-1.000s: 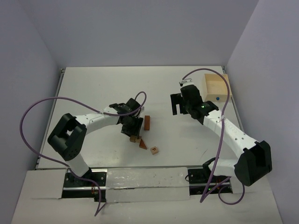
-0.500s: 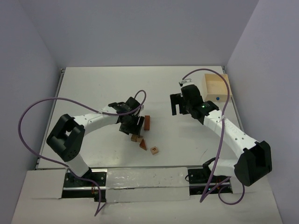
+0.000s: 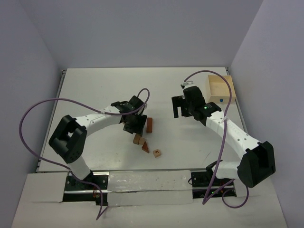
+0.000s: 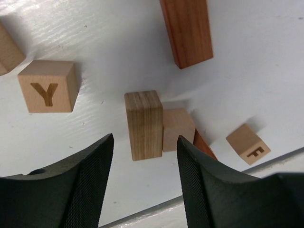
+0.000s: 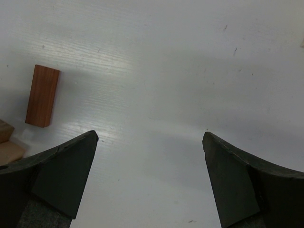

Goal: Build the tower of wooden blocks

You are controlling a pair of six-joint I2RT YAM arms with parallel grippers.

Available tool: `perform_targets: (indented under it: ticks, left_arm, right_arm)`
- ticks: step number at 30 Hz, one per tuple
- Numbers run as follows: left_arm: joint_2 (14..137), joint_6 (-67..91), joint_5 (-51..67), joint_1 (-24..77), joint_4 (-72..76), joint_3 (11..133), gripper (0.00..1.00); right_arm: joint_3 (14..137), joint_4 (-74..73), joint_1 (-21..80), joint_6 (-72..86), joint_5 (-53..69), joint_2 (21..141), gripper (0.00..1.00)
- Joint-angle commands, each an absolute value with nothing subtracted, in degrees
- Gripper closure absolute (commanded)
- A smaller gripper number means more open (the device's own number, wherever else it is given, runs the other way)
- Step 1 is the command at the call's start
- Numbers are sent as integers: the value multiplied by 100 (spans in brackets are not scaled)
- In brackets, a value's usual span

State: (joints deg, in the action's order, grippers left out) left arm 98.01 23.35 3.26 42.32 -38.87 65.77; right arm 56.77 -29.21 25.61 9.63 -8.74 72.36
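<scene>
Left pincer (image 4: 144, 142) hovering half-open over tan oblong wood block (image 4: 143, 124) | needing square descent, sparing tan wood cube (image 4: 178, 129) at 3 o'clock.

Left arm (image 3: 95, 121) reaches inward from its base, wrist turned downward, left gripper (image 4: 144, 142) with jaws partly spread and gripping nothing. Right arm (image 3: 228, 133) extends forward and inward; right gripper (image 5: 149, 137) hangs above the worktop, jaws spread wide, empty.
</scene>
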Motion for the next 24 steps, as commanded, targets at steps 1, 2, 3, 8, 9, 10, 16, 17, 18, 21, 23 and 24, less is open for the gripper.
perform_targets:
  ticks: [1, 2, 3, 8, 9, 10, 16, 17, 18, 21, 23, 24]
  left_arm:
    - [10085, 2373, 332, 4160, -3981, 6776, 39]
    - [10130, 2373, 319, 4154, -3981, 6776, 41]
    - [10171, 2372, 304, 4149, -3981, 6773, 42]
    - [10230, 2355, 212, 4148, -3964, 6698, 46]
    - [10223, 2362, 204, 4141, -3950, 6690, 46]
    - [10226, 2359, 202, 4135, -3946, 6693, 46]
    - [10222, 2357, 229, 4024, -3929, 6759, 49]
    - [10222, 2363, 226, 4014, -3928, 6760, 49]
    - [10222, 2357, 207, 3988, -3922, 6773, 50]
    - [10268, 2359, 167, 3877, -3914, 6820, 50]
    - [10327, 2355, 224, 3811, -3946, 6851, 50]
    - [10336, 2351, 203, 3806, -3959, 6860, 51]
  right_arm:
    - [5819, -2818, 2528, 1020, -864, 7166, 0]
    - [5809, -2815, 2525, 1010, -867, 7160, 0]
    - [5802, -2814, 2523, 1002, -868, 7154, 0]
    - [5810, -2821, 2522, 1019, -817, 7154, 0]
    - [5803, -2821, 2522, 1020, -810, 7154, 0]
    - [5806, -2826, 2522, 1020, -804, 7154, 0]
    - [5774, -2831, 2522, 1019, -791, 7119, 0]
    - [5774, -2838, 2522, 1019, -790, 7118, 0]
    - [5774, -2832, 2522, 1012, -777, 7105, 0]
    - [5766, -2836, 2522, 1014, -773, 7110, 0]
    - [5770, -2834, 2522, 1028, -769, 7106, 0]
    - [5774, -2839, 2518, 1028, -765, 7102, 0]
